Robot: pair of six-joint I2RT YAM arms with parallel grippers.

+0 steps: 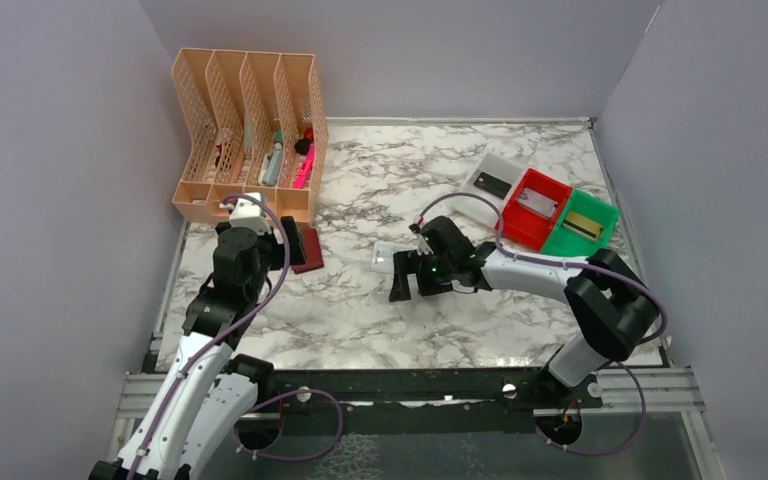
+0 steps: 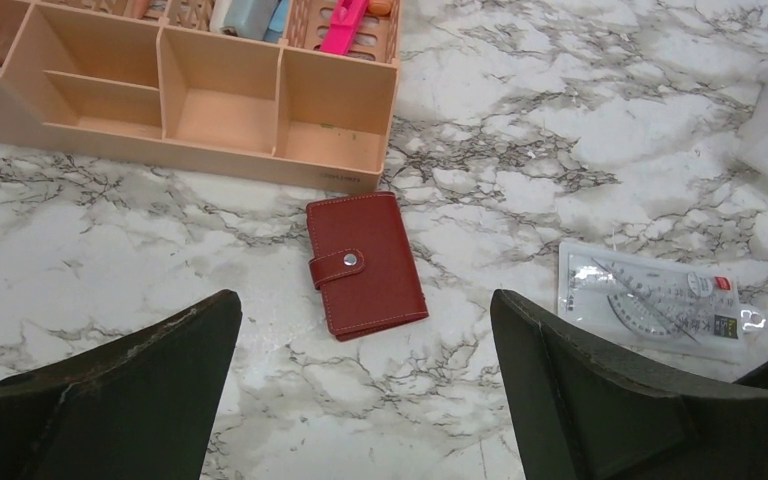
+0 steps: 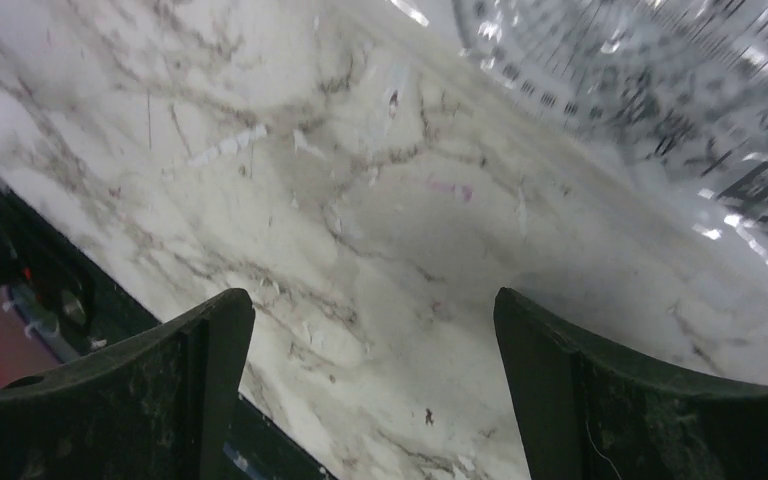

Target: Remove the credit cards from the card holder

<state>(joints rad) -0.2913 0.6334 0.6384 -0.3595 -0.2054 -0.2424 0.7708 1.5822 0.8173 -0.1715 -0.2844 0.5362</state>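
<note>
The card holder (image 2: 365,265), a maroon wallet, lies flat on the marble with its tab snapped shut; it shows in the top view too (image 1: 309,250), just in front of the peach organizer. My left gripper (image 2: 364,302) (image 1: 293,243) hovers open right over it, with nothing between its fingers. Three credit cards lie apart in bins at the right: a black one (image 1: 493,184), a silver one (image 1: 537,203) and a gold one (image 1: 582,224). Open and empty, my right gripper (image 3: 372,298) (image 1: 412,284) hangs low over bare marble near the table's middle.
A peach desk organizer (image 1: 245,130) (image 2: 190,100) with pens stands at the back left. A clear pack with a protractor (image 1: 388,255) (image 2: 650,300) (image 3: 660,90) lies beside the right gripper. White (image 1: 510,165), red (image 1: 550,182) and green (image 1: 605,212) bins sit at the right.
</note>
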